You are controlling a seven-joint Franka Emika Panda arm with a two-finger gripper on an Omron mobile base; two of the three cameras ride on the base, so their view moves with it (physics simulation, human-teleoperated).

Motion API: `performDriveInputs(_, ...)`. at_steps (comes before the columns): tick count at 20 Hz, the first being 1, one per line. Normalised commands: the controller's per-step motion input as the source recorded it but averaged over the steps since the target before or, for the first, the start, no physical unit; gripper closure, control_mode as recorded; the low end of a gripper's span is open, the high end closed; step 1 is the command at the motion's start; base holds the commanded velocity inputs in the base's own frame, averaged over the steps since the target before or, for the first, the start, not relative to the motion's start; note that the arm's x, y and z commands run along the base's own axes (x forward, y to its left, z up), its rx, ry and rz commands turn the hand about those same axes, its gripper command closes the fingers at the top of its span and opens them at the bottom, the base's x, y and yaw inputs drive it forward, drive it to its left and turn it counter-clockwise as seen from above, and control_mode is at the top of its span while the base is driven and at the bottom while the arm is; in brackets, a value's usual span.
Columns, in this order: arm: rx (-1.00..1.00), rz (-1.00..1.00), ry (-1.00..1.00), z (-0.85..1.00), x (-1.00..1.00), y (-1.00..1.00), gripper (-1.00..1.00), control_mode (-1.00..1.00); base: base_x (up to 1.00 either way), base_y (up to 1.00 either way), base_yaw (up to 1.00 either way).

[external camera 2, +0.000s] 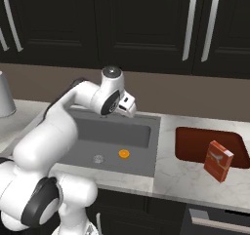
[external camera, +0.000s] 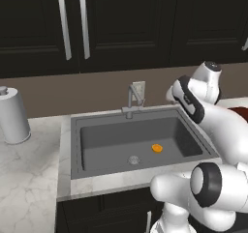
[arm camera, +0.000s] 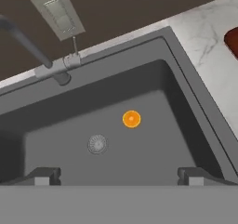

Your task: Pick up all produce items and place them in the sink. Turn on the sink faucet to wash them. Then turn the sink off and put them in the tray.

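Hand view looks steeply down into the dark grey sink [arm camera: 195, 93], where a small bright orange produce piece [arm camera: 131, 119] lies on the basin floor, just beside the round metal drain [arm camera: 97, 144] and apart from it. The gripper [arm camera: 119, 175] hangs above the basin with its two dark fingertips [arm camera: 42, 175] spread wide and nothing between them. At the back rim, the slim grey faucet [arm camera: 28, 44] slants across the upper left corner, with a white wall outlet plate [arm camera: 56, 11] behind it.

Judging from this, the produce is already in the sink, so the faucet handle is likely the next target. The risk is that the spread fingers push the spout instead of the small handle, or slip off its thin metal without turning it. Later, the little orange piece could roll or skid toward the drain when the fingers come down on it, since it is low and rounded.

Right base view adds what the hand camera crops: the whole dark red tray [external camera 2: 195, 151] on the marble counter to the right of the sink, and a small red carton [external camera 2: 218, 161] standing on the counter just in front of the tray. That carton crowds the landing spot. Left base view shows the faucet [external camera: 131, 100] upright at the sink's back rim, and a paper towel roll [external camera: 13, 115] on the counter well to the left.
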Motion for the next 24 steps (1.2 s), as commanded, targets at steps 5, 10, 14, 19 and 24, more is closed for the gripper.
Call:
performDriveInputs(5, -0.01, 0.00, 0.10, -0.30, 0.02, 0.00, -1.00, -1.00, 0.00, 0.00, 0.00)
performDriveInputs(10, 0.00, 0.00, 0.08, -0.22, 0.01, 0.00, -1.00, -1.00, 0.00, 0.00, 0.00)
performDriveInputs(14, 0.00, 0.00, 0.09, -0.27, 0.02, 0.01, -1.00, -1.00, 0.00, 0.00, 0.00)
performDriveInputs(19, 0.00, 0.00, 0.08, -0.22, 0.01, 0.00, -1.00, -1.00, 0.00, 0.00, 0.00)
performDriveInputs(24, 0.00, 0.00, 0.02, -0.02, 0.00, -0.01, -1.00, -1.00, 0.00, 0.00, 0.00)
